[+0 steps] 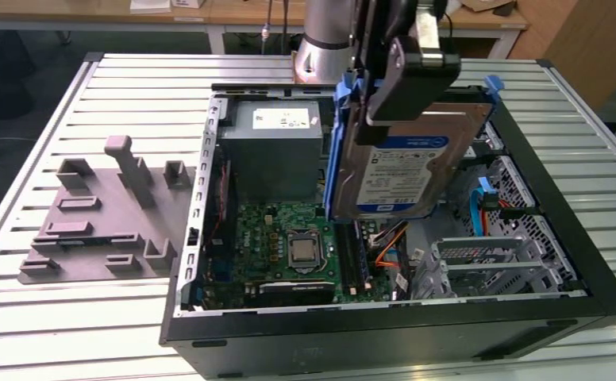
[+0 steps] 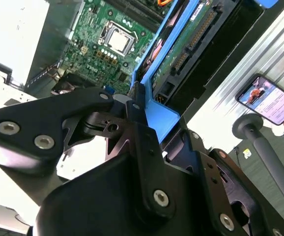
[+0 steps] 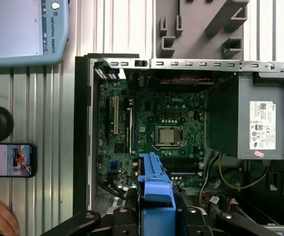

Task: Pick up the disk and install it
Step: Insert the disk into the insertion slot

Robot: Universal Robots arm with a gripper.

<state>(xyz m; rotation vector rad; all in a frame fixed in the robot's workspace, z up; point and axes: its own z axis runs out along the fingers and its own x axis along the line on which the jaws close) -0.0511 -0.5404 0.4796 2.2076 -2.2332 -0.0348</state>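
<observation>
- In the exterior view, the black gripper (image 1: pixel 398 99) was squeezed tight on the flat silver disk with a blue-and-white label and blue plastic frame (image 1: pixel 403 178); the disk hung below the fingers, nearly upright, its long side pointing down into the open black computer case (image 1: pixel 393 329); the grey metal box (image 1: pixel 276 143) was just beside it on the exterior view's left; the silver metal cage (image 1: pixel 494 266) sat lower, on the exterior view's right.
- In the second wrist view, the fingers (image 2: pixel 142 142) pinched the end of the disk (image 2: pixel 181 54).
- In the first wrist view, the disk (image 3: pixel 156 191) was up in the air over the green board (image 3: pixel 166 113), with open room around it.
</observation>
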